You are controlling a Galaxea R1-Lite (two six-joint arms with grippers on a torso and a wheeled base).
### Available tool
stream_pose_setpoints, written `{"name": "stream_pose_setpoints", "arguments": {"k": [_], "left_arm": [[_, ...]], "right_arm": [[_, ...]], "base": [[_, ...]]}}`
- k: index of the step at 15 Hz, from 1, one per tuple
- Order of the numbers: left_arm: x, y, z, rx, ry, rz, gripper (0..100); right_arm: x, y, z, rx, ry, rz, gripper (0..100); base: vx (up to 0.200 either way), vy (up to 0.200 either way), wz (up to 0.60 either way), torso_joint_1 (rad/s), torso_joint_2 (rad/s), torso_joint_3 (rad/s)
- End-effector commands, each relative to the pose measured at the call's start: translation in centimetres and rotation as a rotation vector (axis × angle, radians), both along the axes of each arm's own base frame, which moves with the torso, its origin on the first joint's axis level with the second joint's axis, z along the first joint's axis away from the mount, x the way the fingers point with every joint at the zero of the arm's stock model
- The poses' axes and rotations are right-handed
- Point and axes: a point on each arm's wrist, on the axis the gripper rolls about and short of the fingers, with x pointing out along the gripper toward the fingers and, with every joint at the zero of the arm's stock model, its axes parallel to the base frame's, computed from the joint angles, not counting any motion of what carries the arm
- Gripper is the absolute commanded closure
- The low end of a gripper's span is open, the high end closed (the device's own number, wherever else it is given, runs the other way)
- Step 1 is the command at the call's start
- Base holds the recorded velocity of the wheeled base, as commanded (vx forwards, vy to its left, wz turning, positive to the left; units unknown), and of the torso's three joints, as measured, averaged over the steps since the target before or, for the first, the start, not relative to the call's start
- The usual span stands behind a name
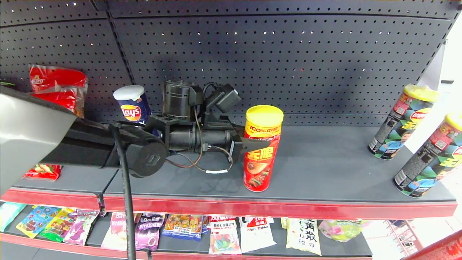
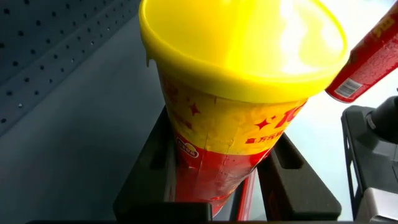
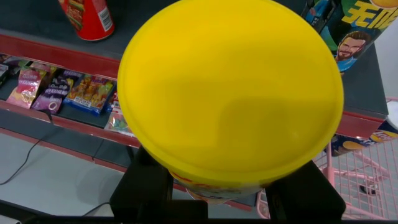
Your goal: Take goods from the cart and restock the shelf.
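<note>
A red chip can with a yellow lid (image 1: pixel 261 151) stands upright near the front of the grey shelf (image 1: pixel 325 169). My left gripper (image 1: pixel 252 144) comes in from the left and is shut on its upper body. In the left wrist view the can (image 2: pixel 236 81) sits between the black fingers (image 2: pixel 149 168). My right gripper (image 3: pixel 224 193) is shut on a second yellow-lidded can (image 3: pixel 230 93), held in front of and below the shelf's red edge; the lid hides most of its body. The shelved red can (image 3: pixel 87 15) shows beyond it.
A blue can (image 1: pixel 133 104) and a red bag (image 1: pixel 57 86) stand behind my left arm. Two black-and-green cans (image 1: pixel 402 122) (image 1: pixel 427 159) lean at the shelf's right end. Snack bags (image 1: pixel 180 227) fill the lower shelf. A pink cart (image 3: pixel 367 180) is at the right.
</note>
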Motion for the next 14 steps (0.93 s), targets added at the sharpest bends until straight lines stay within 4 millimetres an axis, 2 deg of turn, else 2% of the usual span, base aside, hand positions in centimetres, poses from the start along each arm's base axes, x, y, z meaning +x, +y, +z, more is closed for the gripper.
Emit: {"name": "stream_pose_setpoints", "arguments": {"k": [1,6,14], "left_arm": [[0.3,-0.3,-0.8,0.006,0.01,-0.002,100],[0.0,-1.5,-0.7,-0.013,0.01,-0.013,100],[-0.3,-1.3,-0.6,-0.01,0.016,0.002,100]], "right_arm": [[0.0,0.0,0.0,0.0,0.002,0.001,100],[0.0,0.0,-0.1,-0.001,0.005,0.001,100],[0.1,0.0,-0.2,-0.001,0.008,0.001,100]], "base": [[0.0,0.0,0.0,0.0,0.0,0.0],[0.0,0.0,0.0,0.0,0.0,0.0],[0.0,0.0,0.0,0.0,0.0,0.0]]}}
